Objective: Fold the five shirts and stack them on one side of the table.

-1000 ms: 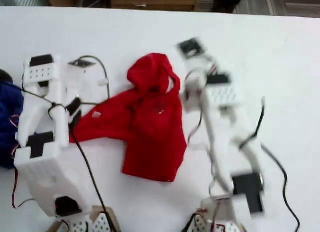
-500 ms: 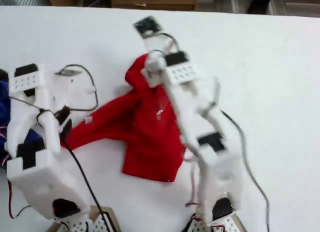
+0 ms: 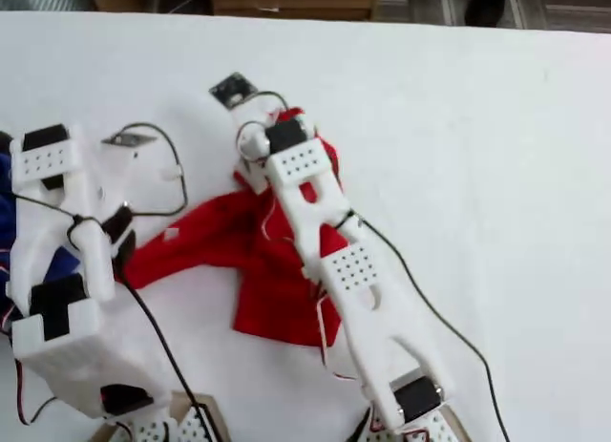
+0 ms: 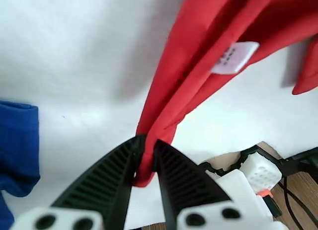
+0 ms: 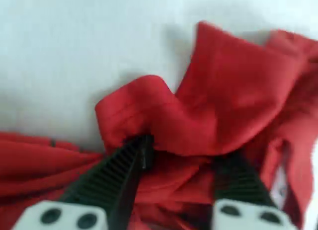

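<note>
A red shirt lies crumpled in the middle of the white table, one sleeve stretched out to the left. My left gripper is shut on the end of that sleeve; its jaws pinch the cuff in the left wrist view, near a white label. My right arm lies across the shirt, and its gripper sits at the shirt's far end. In the right wrist view the gripper is open, its fingers pressed down into bunched red cloth.
A blue shirt lies at the table's left edge beside the left arm, and its corner is near the sleeve end. Black cables trail from both arms. The table's right half is bare white surface.
The right arm swung left from beside the shirt to lie over it, its gripper now at the far end. The left arm drew the sleeve slightly left.
</note>
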